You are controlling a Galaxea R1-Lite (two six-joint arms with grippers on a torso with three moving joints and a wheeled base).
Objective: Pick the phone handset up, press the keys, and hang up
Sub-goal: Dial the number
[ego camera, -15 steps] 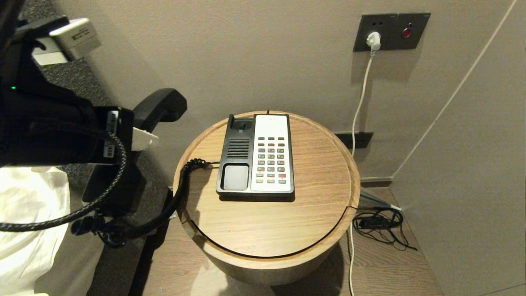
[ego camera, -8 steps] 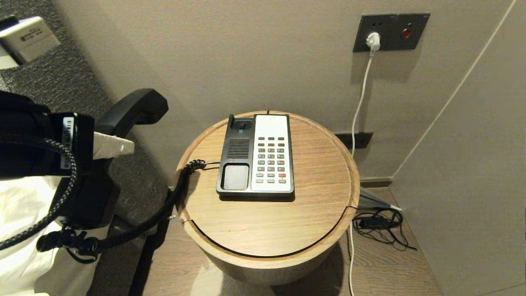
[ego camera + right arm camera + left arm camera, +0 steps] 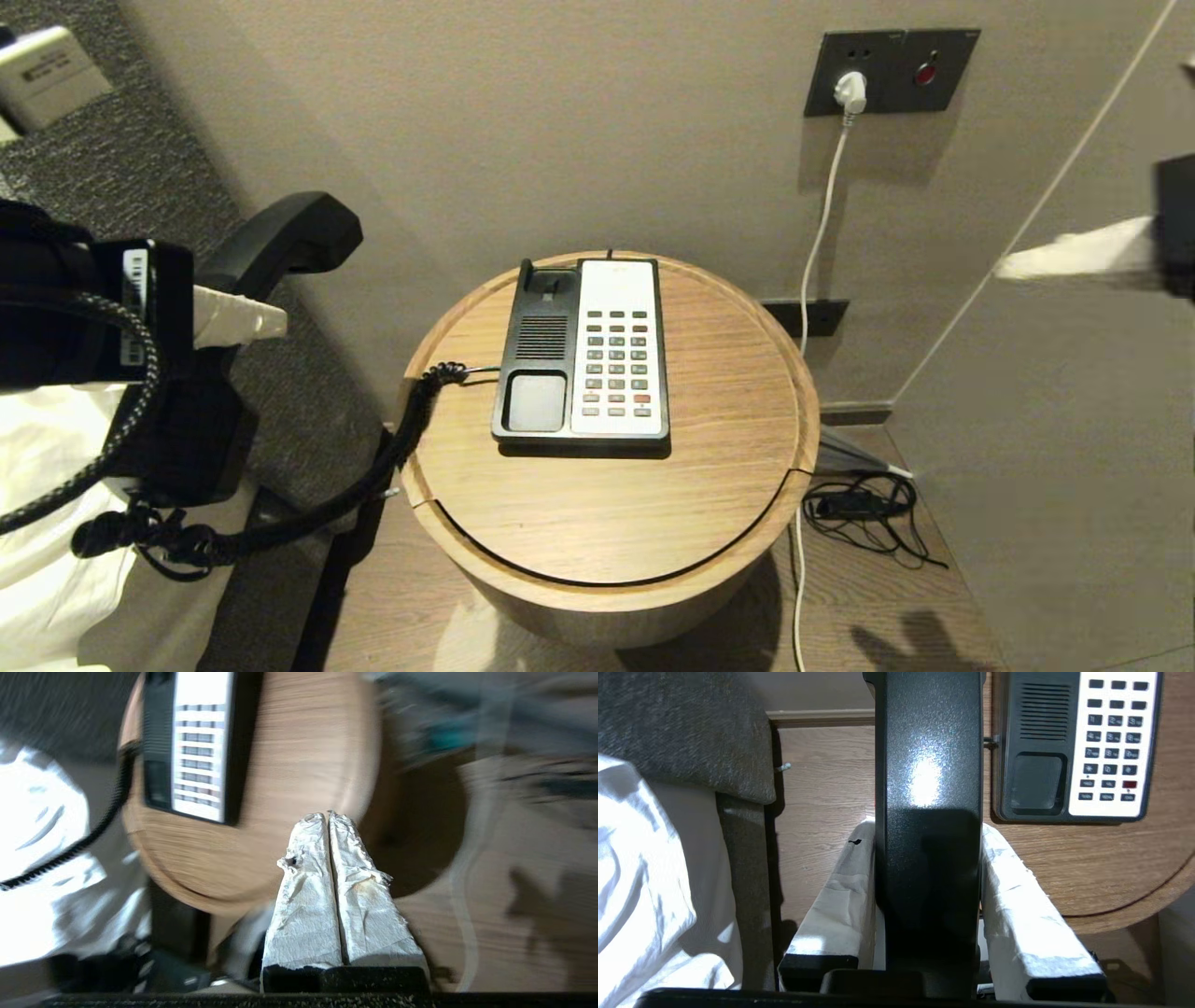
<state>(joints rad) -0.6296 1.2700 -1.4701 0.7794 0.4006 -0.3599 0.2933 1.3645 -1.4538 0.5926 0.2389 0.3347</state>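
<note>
Handset (image 3: 280,245) is held clenched in the left tool (image 3: 927,858), lifted off to the robot's left of the tabletop (image 3: 728,485) and well apart from the phone base (image 3: 583,353). By this placement the empty cradle and the keypad (image 3: 616,364) are left uncovered, presumably so that the keys can be reached from the other side. The coiled cord (image 3: 373,467) is seen drooping from the base's left edge over the tabletop rim toward the handset.

At the head view's right edge the right tool (image 3: 1013,268) is visible, high and well apart from the phone; its fingers (image 3: 322,896) are shown pressed together and empty in the right wrist view, a closed tip judged suited to pressing keys. Their closure cannot be read from the head view. In the left wrist view both wrapped fingers (image 3: 840,896) are shown flanking the handset's shaft, contact that is hidden in the head view.
</note>
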